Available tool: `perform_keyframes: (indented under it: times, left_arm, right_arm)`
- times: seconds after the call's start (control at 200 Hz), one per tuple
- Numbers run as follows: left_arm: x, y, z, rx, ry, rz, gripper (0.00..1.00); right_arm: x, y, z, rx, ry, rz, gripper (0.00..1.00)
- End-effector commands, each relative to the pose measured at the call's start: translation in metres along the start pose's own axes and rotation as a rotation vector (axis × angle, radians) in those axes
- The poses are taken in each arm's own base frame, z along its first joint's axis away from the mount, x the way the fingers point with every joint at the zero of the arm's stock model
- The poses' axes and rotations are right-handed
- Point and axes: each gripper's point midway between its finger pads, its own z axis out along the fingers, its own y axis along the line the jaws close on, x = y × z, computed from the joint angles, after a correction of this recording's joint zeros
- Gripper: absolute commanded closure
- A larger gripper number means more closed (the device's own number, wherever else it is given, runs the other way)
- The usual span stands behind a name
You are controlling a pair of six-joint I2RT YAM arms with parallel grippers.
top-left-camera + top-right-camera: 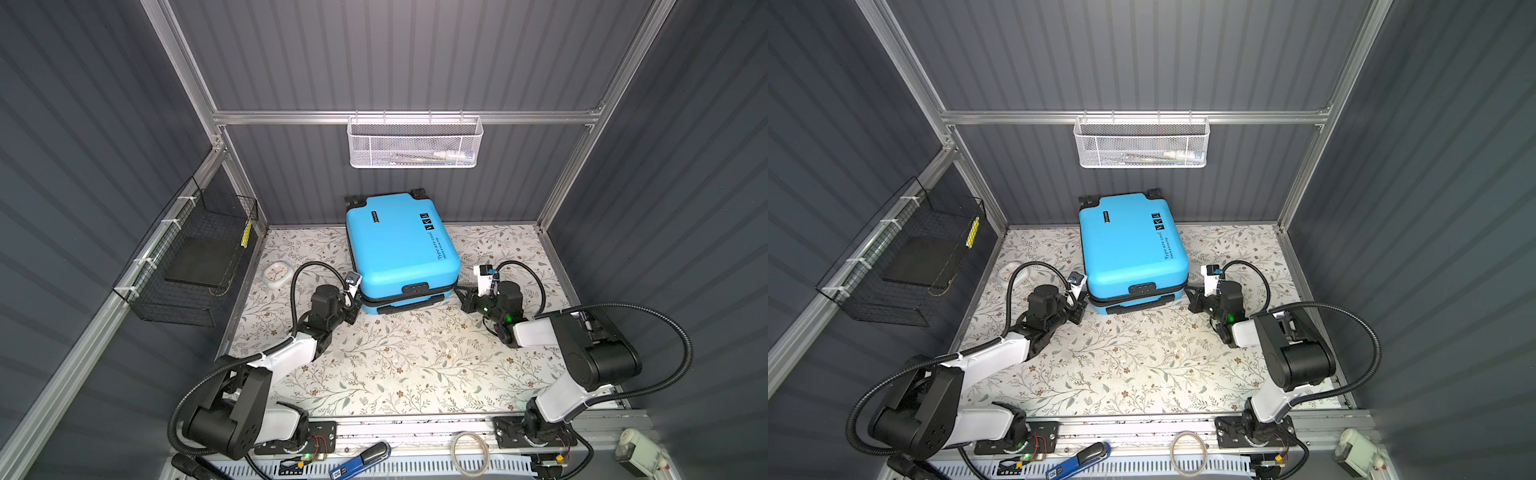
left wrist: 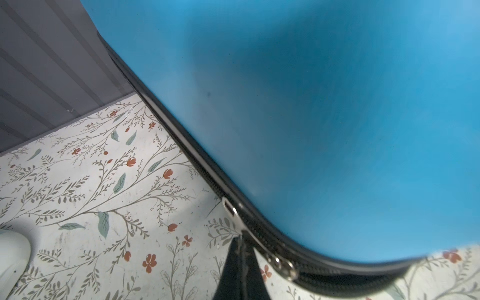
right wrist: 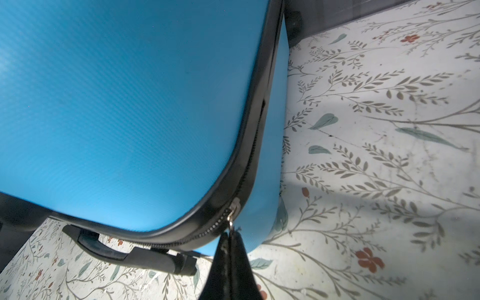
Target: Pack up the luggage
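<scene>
Luggage place: the luggage (image 1: pixel 399 245) (image 1: pixel 1133 245) lies flat and closed at the 12 o'clock end of the floral surface (image 1: pixel 395 365), with its wheels at the back wall and its handle (image 3: pixel 130 252) facing 6 o'clock.
Luggage edges: the long sides run slightly askew, with the near end swung toward 5 o'clock. A black zipper seam runs around the rounded near corners.
Open room, 6 o'clock: a wide bare stretch of surface lies between the luggage and the arm bases.
Open room, 3 o'clock: a bare strip runs to the side wall.
Open room, 9 o'clock: this strip is narrower, and a small white object (image 1: pixel 274 275) sits at about 8 o'clock of the luggage, just beside the left arm's cable.
Walls: a white mesh basket (image 1: pixel 415 145) hangs at 12 o'clock above the luggage, and a black wire basket (image 1: pixel 195 257) hangs at 9 o'clock, well apart from it.
Left arm pose: it reaches low from 7 o'clock with the elbow bent and the wrist level. The left tool (image 1: pixel 356 306) (image 2: pixel 240 249) is at the luggage's 7 o'clock corner.
Left tool state: clenched beside the left zipper pull (image 2: pixel 230 206) at the seam.
Right arm pose: it folds in from 4 o'clock with the forearm low. The right tool (image 1: pixel 458 289) (image 3: pixel 230 241) is at the 4 o'clock corner.
Right tool state: clenched on the right zipper pull (image 3: pixel 232 215).
</scene>
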Motion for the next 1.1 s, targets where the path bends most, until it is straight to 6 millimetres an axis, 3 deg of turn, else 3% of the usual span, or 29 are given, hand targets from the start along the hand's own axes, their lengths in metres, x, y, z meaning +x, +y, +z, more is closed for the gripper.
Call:
perform_keyframes:
  times: [0.0, 0.265, 0.42, 0.495, 0.715, 0.95, 1.095]
  left_arm:
    - [-0.014, -0.019, -0.013, 0.099, -0.033, -0.025, 1.0]
    - [0.002, -0.025, -0.026, 0.108, -0.005, -0.122, 1.0]
    - [0.003, -0.015, -0.03, 0.05, 0.025, -0.155, 1.0]
    - [0.004, -0.009, -0.031, 0.016, 0.033, -0.209, 0.93]
    - [-0.019, -0.02, -0.036, 0.092, -0.097, -0.312, 0.7]
    - [-0.011, -0.024, -0.026, 0.111, -0.018, -0.392, 0.62]
    - [0.0, -0.01, -0.014, 0.02, 0.091, -0.442, 0.61]
  right_arm:
    - [0.011, 0.013, 0.003, -0.049, 0.056, 0.011, 1.0]
    - [0.009, 0.019, 0.002, -0.042, 0.076, 0.008, 1.0]
    - [0.012, 0.019, 0.001, -0.033, 0.087, 0.008, 1.0]
    - [0.011, 0.019, 0.001, -0.029, 0.088, 0.005, 1.0]
    - [0.01, 0.02, 0.001, -0.032, 0.091, -0.002, 1.0]
    - [0.011, 0.02, 0.002, -0.03, 0.095, -0.002, 1.0]
    - [0.01, 0.02, 0.001, -0.03, 0.091, -0.005, 1.0]
